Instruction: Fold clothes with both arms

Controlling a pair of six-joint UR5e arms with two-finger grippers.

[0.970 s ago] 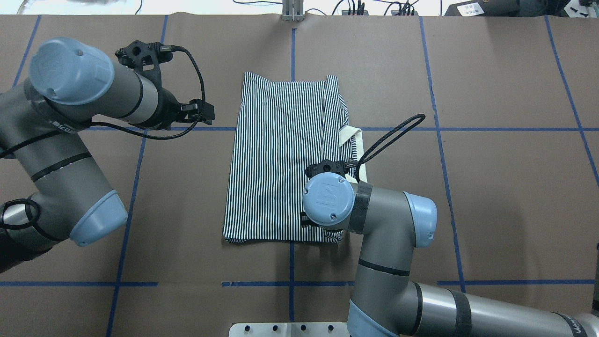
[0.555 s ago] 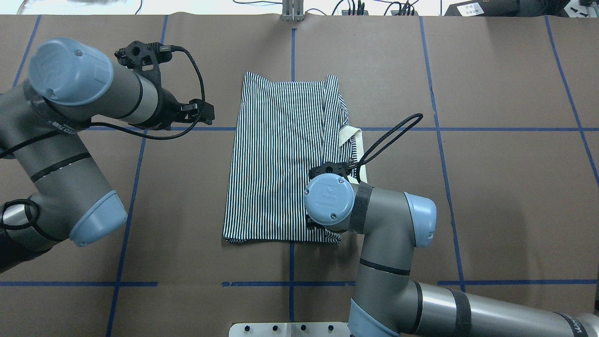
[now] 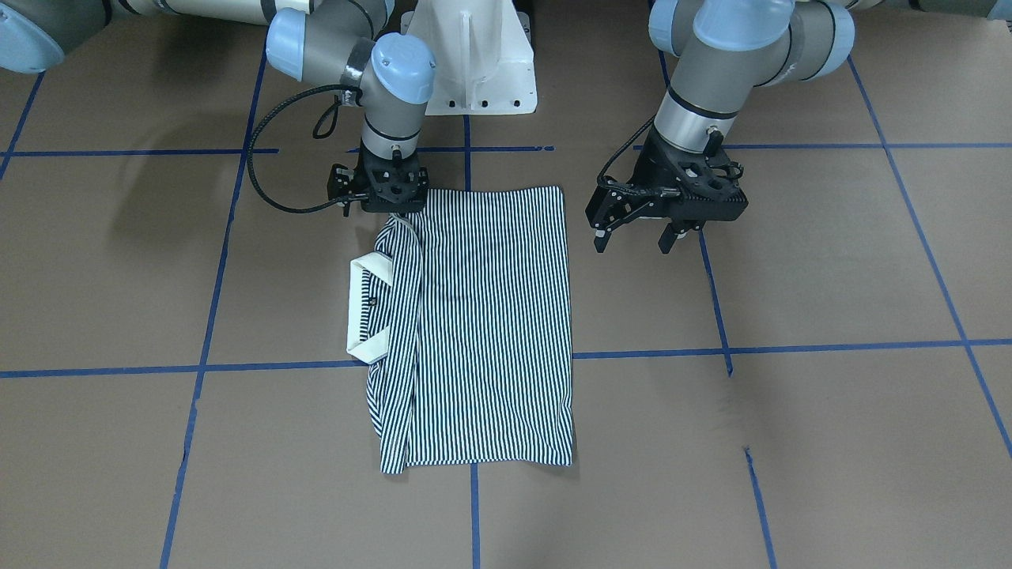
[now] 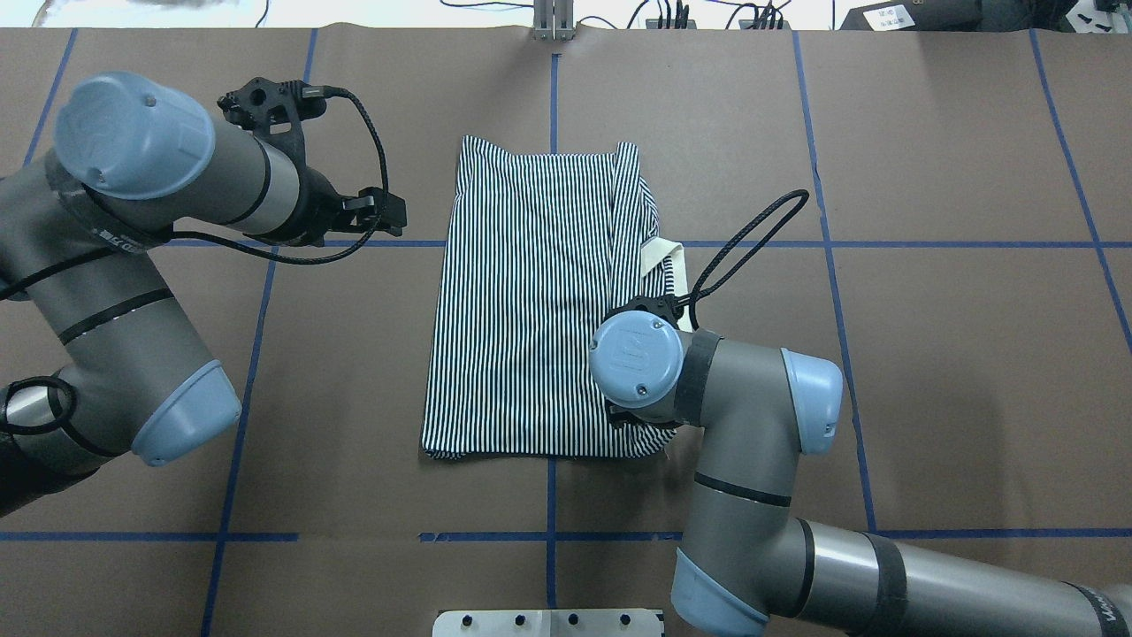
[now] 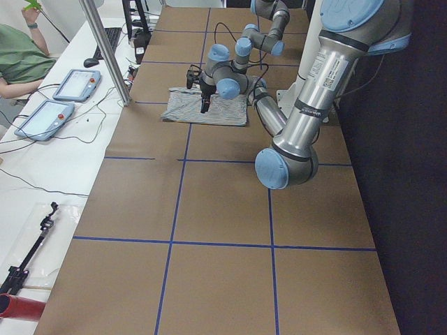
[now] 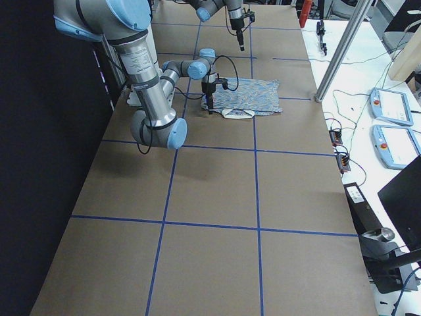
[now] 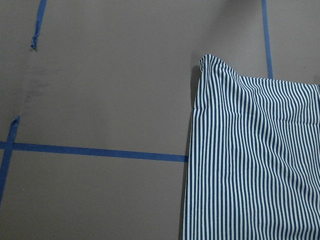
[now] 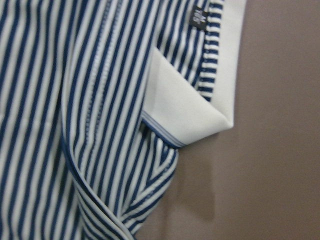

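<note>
The striped polo shirt lies centre-frame on the counter, already folded into a long panel, its cream collar poking out on the left. The right arm is at the shirt's upper-left corner; I cannot tell how its jaws stand. The left arm hovers at upper right, jaws spread. Crosswise folds probably remain.

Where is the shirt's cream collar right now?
In the front-facing view the collar pokes out at the left edge of the folded shirt, just below the right tool.
</note>
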